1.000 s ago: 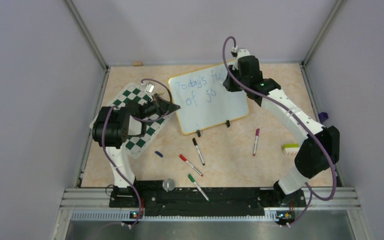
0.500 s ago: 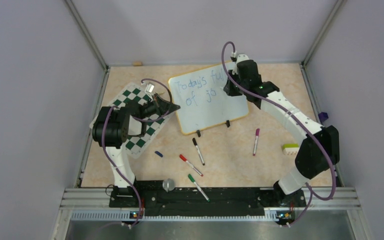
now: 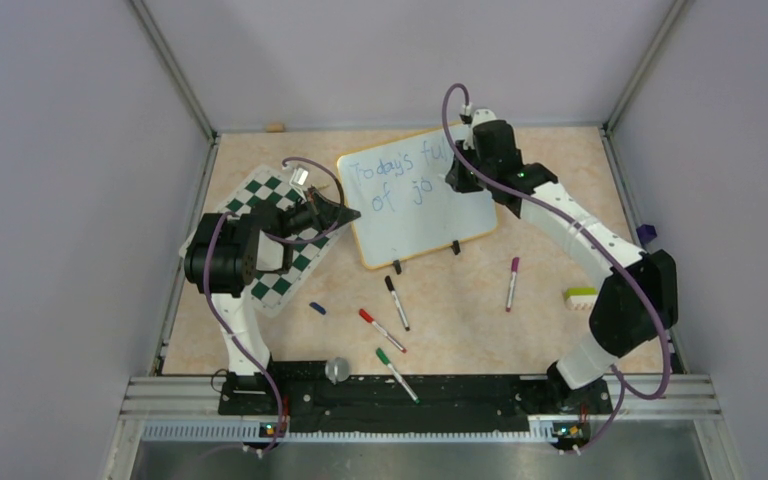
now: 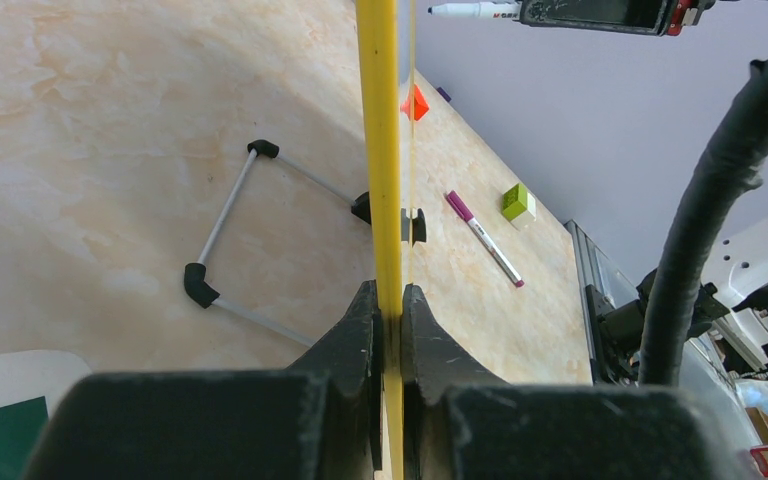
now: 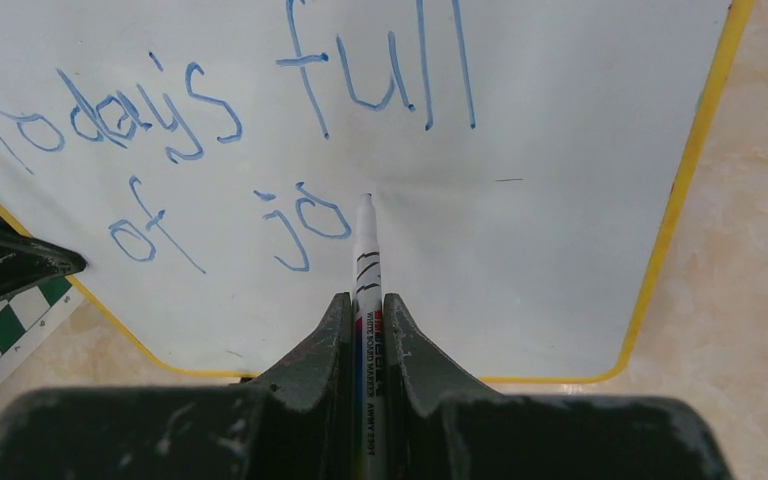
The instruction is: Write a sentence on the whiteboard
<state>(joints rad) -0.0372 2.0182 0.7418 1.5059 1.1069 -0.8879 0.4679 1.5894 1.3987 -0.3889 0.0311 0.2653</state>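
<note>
whiteboard (image 3: 430,225) lies askew toward the far middle of the beige marbled table (image 3: 570,150), yellow-orange rim all round, two black clips (image 3: 397,266) on its near edge. the sentence (image 5: 215,115), in thin blue marker, fills its upper left in two lines: "todays full" above and "of jo" below, as the right wrist view reads it.

left gripper (image 4: 388,300) has its fingers (image 4: 350,350) pressed together on the board's left edge, pinching the yellow rim, which the left wrist view shows edge-on between them. right gripper (image 5: 365,305) hangs over the board's right half, clamped on a whiteboard marker (image 5: 366,250) that points away from the wrist. the tip sits just right of the "o" in "jo", at the board's surface, though whether it touches i cannot tell.

green-and-white chess mat (image 3: 270,250) lies left of the board, under the left arm. loose pens lie nearer the arm bases, apart from the board: a black-capped marker (image 3: 397,302), a red-capped marker (image 3: 382,330) and a green-capped marker (image 3: 397,372) in a loose cluster, a purple-capped marker (image 3: 511,284) off to the right. a small blue cap (image 3: 317,308) lies left of the cluster, and a green-and-white block (image 3: 580,296) sits by the right arm's elbow. in the left wrist view a thin wire stand (image 4: 225,230) with black corner pieces shows beside the rim, against the tabletop.
</note>
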